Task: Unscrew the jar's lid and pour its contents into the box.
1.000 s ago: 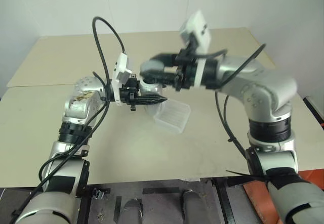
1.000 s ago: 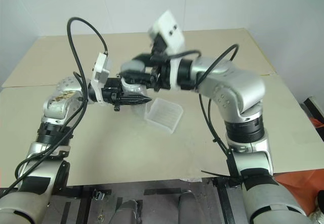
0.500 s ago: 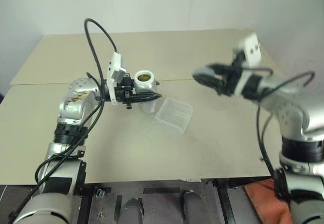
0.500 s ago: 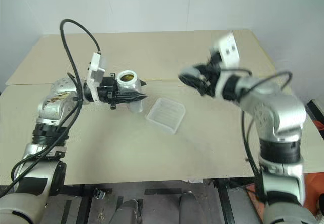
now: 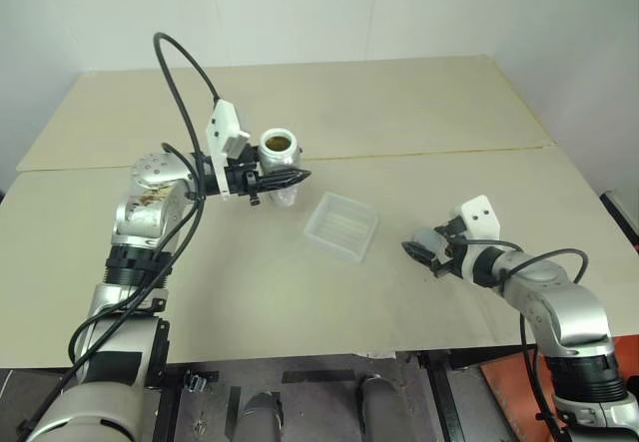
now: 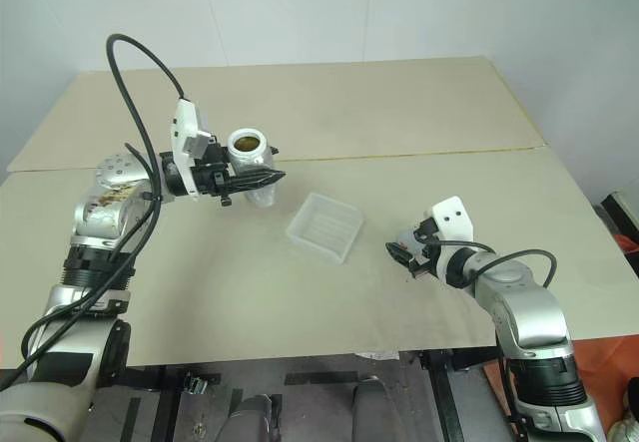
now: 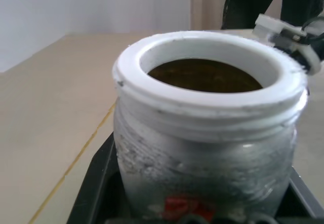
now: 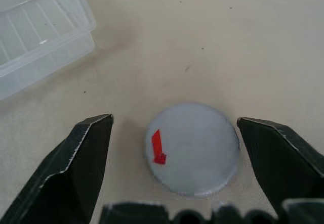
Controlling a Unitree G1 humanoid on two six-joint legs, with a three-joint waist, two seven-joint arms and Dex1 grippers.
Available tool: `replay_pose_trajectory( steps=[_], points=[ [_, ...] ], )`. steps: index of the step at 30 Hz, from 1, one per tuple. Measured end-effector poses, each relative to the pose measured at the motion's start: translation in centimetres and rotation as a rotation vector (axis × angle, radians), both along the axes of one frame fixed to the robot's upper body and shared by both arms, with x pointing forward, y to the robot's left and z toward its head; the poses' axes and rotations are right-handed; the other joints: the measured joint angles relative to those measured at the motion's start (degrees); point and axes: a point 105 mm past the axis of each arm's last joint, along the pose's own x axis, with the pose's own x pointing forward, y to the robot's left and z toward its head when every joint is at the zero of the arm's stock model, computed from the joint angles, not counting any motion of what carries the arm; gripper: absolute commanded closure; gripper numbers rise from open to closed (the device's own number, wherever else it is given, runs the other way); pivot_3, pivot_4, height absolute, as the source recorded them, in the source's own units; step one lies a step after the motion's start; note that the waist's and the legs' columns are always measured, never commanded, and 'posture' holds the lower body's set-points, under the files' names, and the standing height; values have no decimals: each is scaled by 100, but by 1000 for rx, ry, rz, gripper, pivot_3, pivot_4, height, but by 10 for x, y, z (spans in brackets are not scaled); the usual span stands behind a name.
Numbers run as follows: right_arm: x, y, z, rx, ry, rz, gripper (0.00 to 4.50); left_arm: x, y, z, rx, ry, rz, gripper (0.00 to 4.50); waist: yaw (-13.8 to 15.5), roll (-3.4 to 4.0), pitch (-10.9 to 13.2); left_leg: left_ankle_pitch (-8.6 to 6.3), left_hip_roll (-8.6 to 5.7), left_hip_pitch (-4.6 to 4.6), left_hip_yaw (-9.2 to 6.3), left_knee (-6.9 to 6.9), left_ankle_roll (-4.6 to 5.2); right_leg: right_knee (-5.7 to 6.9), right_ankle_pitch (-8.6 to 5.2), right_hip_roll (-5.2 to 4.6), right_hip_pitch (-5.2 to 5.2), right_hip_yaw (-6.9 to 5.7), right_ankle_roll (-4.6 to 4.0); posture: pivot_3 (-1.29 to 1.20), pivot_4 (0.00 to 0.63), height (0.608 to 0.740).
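Note:
The jar [image 5: 280, 160] hangs upright above the table, left of the box [image 5: 342, 225], with my left gripper [image 5: 298, 177] shut on its body. Its white threaded mouth is uncovered, and the brownish contents [image 7: 202, 76] show inside. A red patch of the label peeks out low on the jar [image 7: 202, 173]. My right gripper [image 5: 417, 252] is low over the table to the right of the box and open. The round grey lid [image 8: 195, 155], marked with a small red strip, lies flat on the table between its fingers [image 8: 81, 158], touching neither. A corner of the empty box [image 8: 35, 37] lies just beyond.
The beige table [image 5: 250, 292] carries a seam line across its far half. Its front edge runs close below my right arm. An orange-red object [image 5: 504, 382] sits below the table's front right corner.
My right gripper left the jar's top, swung down and to the right to the table, and opened, leaving the lid lying there. The jar's mouth is now uncovered.

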Motion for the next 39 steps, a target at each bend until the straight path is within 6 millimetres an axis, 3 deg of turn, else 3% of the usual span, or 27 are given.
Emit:
replay_pose_trajectory(
  steps=[4, 6, 10, 16, 21, 24, 29, 39],
  points=[
    [-8, -5, 21, -5, -5, 49, 64, 10, -3, -1, 23, -75, 69, 2563, 62, 0, 0, 0, -1, 1, 0, 1, 0, -1, 0, 0, 2, 0, 0, 0, 150, 740],
    [-14, -6, 48, 21, -9, 93, 64, 18, -5, -2, 85, -162, 111, 2563, 94, 0, 0, 0, -1, 1, 0, 1, 1, -4, 1, 0, 4, 0, 0, 0, 150, 740],
    [-33, 15, 100, 50, 40, 286, 64, 33, -22, -2, 346, -584, 182, 2563, 164, -1, 0, 0, 0, 5, 0, 0, 1, -14, 3, 1, 10, -2, 0, 0, 150, 740],
    [-44, 35, 108, 74, 115, 409, 64, 41, -67, 9, 737, -1364, 90, 2563, 302, -10, 3, -2, -14, -23, 1, 6, 3, -25, 12, -9, 0, -1, 17, 0, 150, 740],
    [-43, 40, 114, 61, 109, 437, 64, 39, -98, 1, 860, -1781, -103, 2563, 382, -10, 3, -2, -14, -41, 1, 7, 3, -7, 14, -10, -10, -3, 21, 0, 150, 740],
    [-43, 40, 115, 68, 109, 443, 64, 38, -112, -9, 887, -1913, -172, 2563, 391, -10, 3, -2, -14, -47, 3, 7, 3, -5, 14, -10, -16, -3, 21, 0, 150, 740],
    [-46, 43, 118, 76, 98, 458, 64, 38, -131, -7, 936, -2093, -239, 2563, 394, -11, 4, -2, -13, -48, 3, 6, 3, -5, 14, -10, -17, -4, 21, 0, 150, 740],
    [-52, 46, 122, 88, 58, 459, 64, 37, -129, -14, 937, -2110, -281, 2563, 413, -11, 4, -1, -14, -48, 3, 6, 2, -2, 14, -11, -17, -3, 21, 0, 150, 740]
  ],
)
